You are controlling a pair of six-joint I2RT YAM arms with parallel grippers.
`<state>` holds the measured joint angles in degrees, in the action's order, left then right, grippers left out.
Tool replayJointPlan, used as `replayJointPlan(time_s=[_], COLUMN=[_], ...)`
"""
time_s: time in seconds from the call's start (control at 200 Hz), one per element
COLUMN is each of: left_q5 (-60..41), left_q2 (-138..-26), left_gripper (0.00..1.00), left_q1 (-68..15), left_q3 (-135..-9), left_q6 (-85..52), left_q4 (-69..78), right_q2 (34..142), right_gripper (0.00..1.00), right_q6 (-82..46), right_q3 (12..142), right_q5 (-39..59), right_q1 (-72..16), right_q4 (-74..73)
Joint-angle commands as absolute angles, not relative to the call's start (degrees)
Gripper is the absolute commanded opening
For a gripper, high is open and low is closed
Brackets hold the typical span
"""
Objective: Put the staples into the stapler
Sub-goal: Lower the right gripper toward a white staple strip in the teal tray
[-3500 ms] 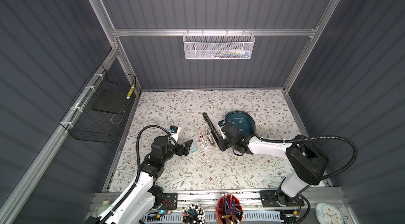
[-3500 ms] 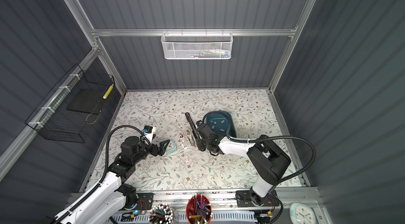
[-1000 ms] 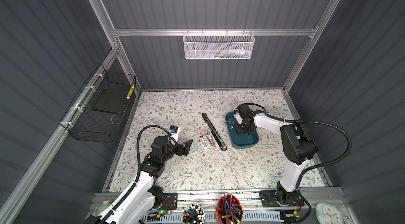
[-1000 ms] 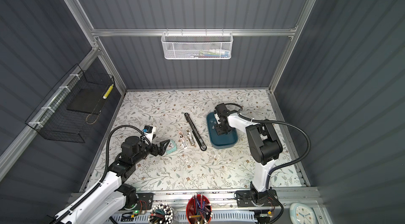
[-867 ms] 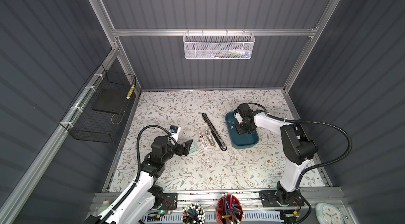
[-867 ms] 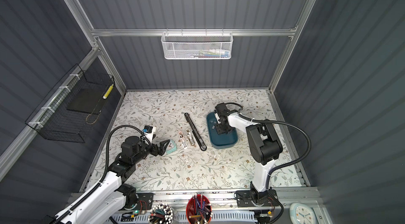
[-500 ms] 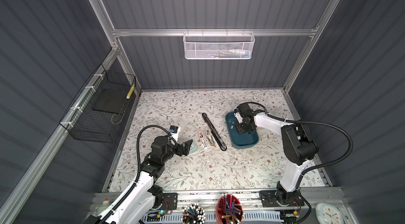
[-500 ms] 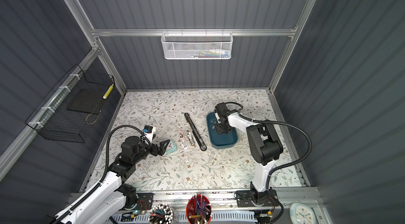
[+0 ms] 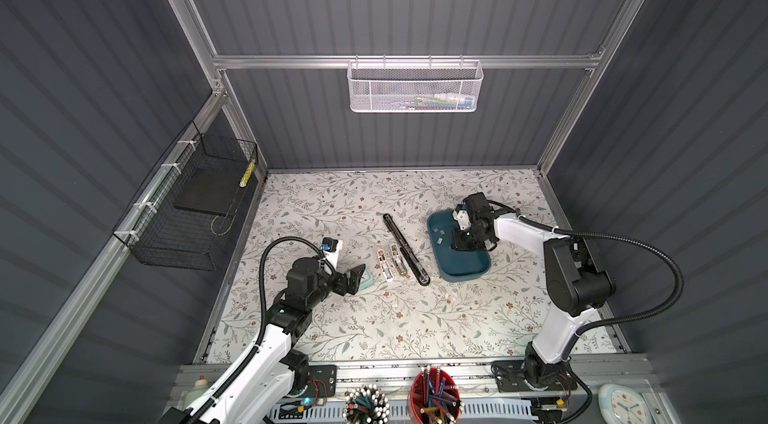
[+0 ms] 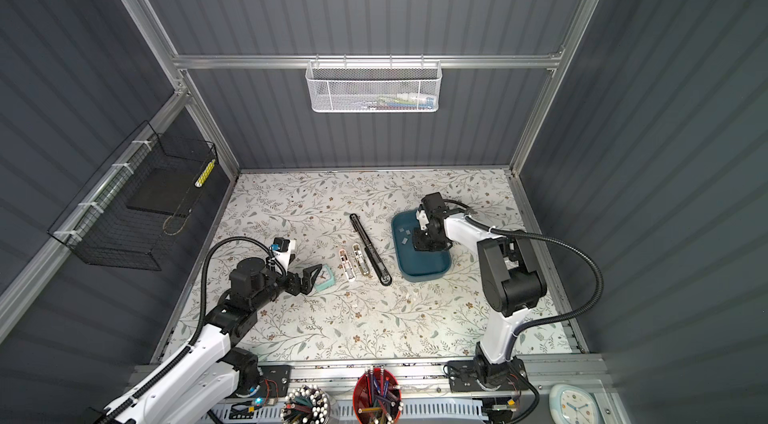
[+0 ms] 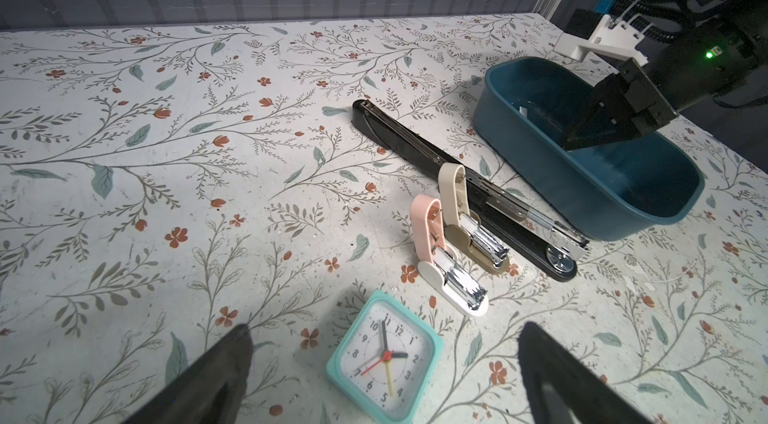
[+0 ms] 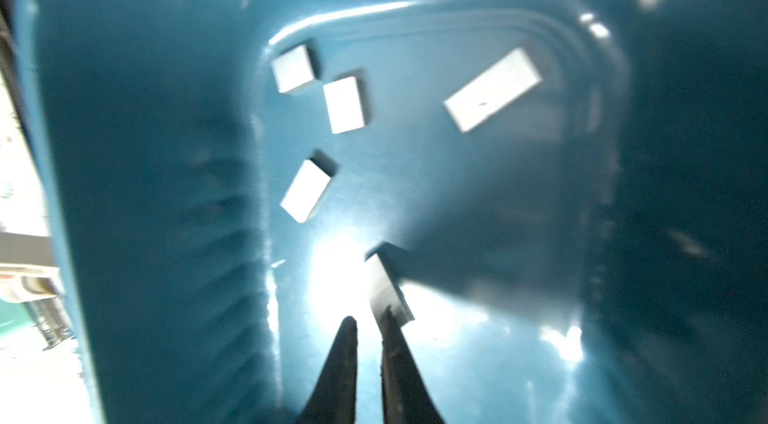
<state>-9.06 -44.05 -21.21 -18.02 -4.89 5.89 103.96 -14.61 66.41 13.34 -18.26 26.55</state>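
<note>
Several grey staples [image 12: 307, 190] lie in a teal tray [image 12: 145, 193] right of centre; three staples [image 9: 438, 231] show in both top views. My right gripper [image 12: 366, 316] reaches down into the tray [image 9: 461, 266], shut to a narrow slit through which only tray floor shows. One strip [image 12: 388, 289] stands tilted against the outer side of one fingertip. A long black stapler [image 11: 465, 189], a beige one [image 11: 465, 218] and a pink one [image 11: 436, 256] lie open side by side left of the tray. My left gripper [image 11: 386, 328] hangs wide open and holds nothing.
A teal alarm clock [image 11: 384, 359] lies flat under the left gripper [image 9: 353, 276]. A black wire basket [image 9: 195, 214] hangs on the left wall and a white mesh basket [image 9: 415, 87] on the back wall. Pen cups [image 9: 434, 401] stand at the front edge.
The right gripper moved from beside the staplers into the tray's far end, and is nearly shut, as before. The left arm has not moved.
</note>
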Motion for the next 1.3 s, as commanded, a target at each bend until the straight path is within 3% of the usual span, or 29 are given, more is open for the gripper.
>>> replayJointPlan(time_s=[0.0, 0.135, 0.34, 0.5, 0.605, 0.705, 0.79, 0.88, 0.975, 1.071, 1.196, 1.296], left_q5=[-9.5, -9.4, -9.1, -9.0, -9.0, -8.9, -8.9, -8.4, -8.9, -8.7, -9.0, -8.4], left_q2=[-43.1, -42.9, -43.4, -43.9, -43.8, -43.5, -43.3, -43.1, -43.1, -43.1, -43.2, -43.0], left_gripper=[1.00, 1.00, 1.00, 1.00, 1.00, 1.00, 1.00, 1.00, 1.00, 1.00, 1.00, 1.00], left_q1=[-20.9, -20.9, -20.9, -20.9, -20.9, -20.9, -20.9, -20.9, -20.9, -20.9, -20.9, -20.9], left_q3=[-18.7, -18.7, -18.8, -19.0, -19.0, -18.8, -18.8, -18.6, -18.7, -18.7, -18.8, -18.6], left_q6=[-4.0, -4.0, -4.0, -3.9, -3.9, -3.9, -3.9, -3.9, -3.9, -3.9, -3.9, -3.8], left_q4=[6.4, 6.3, 6.5, 6.6, 6.5, 6.5, 6.3, 6.5, 6.4, 6.7, 6.3, 6.6], right_q2=[101.9, 100.9, 101.4, 96.5, 95.7, 96.5, 97.0, 90.7, 91.4, 90.4, 91.6, 92.7], right_gripper=[0.10, 0.00, 0.00, 0.00, 0.00, 0.00, 0.00, 0.00, 0.00, 0.00, 0.00, 0.21], right_q6=[-16.7, -16.3, -16.0, -22.1, -18.3, -24.7, -19.9, -28.1, -19.4, -21.0, -18.9, -14.6], right_q3=[65.0, 65.0, 64.2, 56.8, 59.0, 56.4, 60.2, 49.8, 58.8, 56.2, 59.4, 59.7], right_q5=[13.2, 8.8, 5.2, 16.7, 4.8, 17.0, 3.0, 22.9, 3.4, 10.8, 4.8, 2.3], right_q1=[-18.7, -18.8, -18.9, -15.6, -20.3, -14.4, -19.5, -14.3, -20.3, -18.9, -20.4, -21.3], right_q4=[26.2, 27.2, 26.8, 13.5, 17.5, 13.1, 20.2, 1.6, 17.9, 12.0, 17.0, 17.9])
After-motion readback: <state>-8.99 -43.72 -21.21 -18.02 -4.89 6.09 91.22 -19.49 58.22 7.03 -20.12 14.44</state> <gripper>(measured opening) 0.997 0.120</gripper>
